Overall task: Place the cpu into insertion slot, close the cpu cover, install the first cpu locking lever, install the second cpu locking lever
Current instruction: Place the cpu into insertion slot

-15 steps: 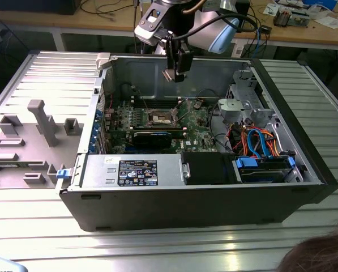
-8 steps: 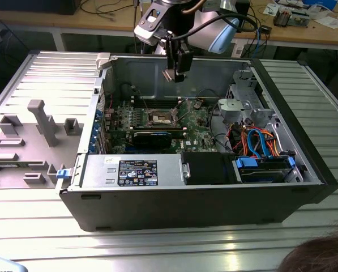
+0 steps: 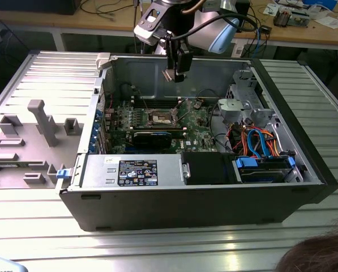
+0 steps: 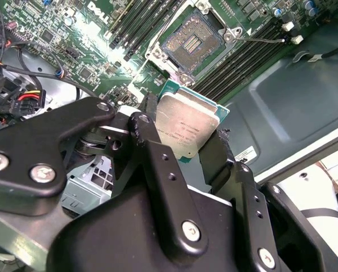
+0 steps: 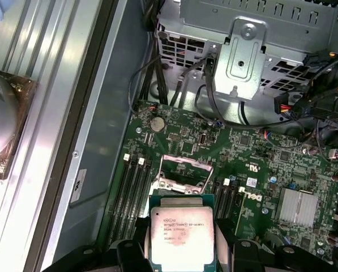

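Note:
My gripper (image 3: 174,72) hangs above the open computer case, shut on the cpu (image 3: 170,75). In both wrist views the cpu (image 4: 185,127) (image 5: 182,231) is a flat silvery square with a green edge, clamped by its sides between the black fingers (image 4: 217,152). The insertion slot (image 3: 160,118) lies well below it on the green motherboard (image 3: 197,122). Its dark contact field (image 4: 191,39) is bare inside a silver rim. In the first wrist view the slot (image 5: 183,173) lies just beyond the held cpu, with a silver frame, apparently the cpu cover (image 5: 184,163), raised at it.
Long black memory slots (image 4: 236,62) flank the socket. A metal drive cage (image 3: 242,105) with coloured cables (image 3: 259,141) fills the case on the exterior view's right, and a grey power supply box (image 3: 132,170) lies in front. Grey fixtures (image 3: 41,122) stand outside the case.

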Robot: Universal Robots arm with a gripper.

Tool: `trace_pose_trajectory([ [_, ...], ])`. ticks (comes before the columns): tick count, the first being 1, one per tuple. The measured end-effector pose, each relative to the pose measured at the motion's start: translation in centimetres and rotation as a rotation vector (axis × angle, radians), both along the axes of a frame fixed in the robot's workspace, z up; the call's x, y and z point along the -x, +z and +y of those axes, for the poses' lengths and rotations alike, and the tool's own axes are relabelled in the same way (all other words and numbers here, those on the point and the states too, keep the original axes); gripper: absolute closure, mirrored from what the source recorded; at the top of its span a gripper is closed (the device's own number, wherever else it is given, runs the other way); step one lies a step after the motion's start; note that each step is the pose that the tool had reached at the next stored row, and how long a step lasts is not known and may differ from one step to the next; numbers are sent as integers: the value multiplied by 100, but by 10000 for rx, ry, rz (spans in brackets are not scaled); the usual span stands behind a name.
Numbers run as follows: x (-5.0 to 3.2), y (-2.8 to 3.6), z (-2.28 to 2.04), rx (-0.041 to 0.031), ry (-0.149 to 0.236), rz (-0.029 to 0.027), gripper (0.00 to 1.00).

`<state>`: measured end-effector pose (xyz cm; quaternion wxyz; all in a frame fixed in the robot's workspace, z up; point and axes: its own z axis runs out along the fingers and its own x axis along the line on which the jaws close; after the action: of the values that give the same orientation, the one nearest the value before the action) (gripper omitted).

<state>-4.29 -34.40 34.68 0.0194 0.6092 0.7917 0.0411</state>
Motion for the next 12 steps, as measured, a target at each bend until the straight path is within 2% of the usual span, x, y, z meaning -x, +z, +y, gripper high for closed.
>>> trace_pose_trajectory([
  [12,0,0,0,0,-278,0,46],
])
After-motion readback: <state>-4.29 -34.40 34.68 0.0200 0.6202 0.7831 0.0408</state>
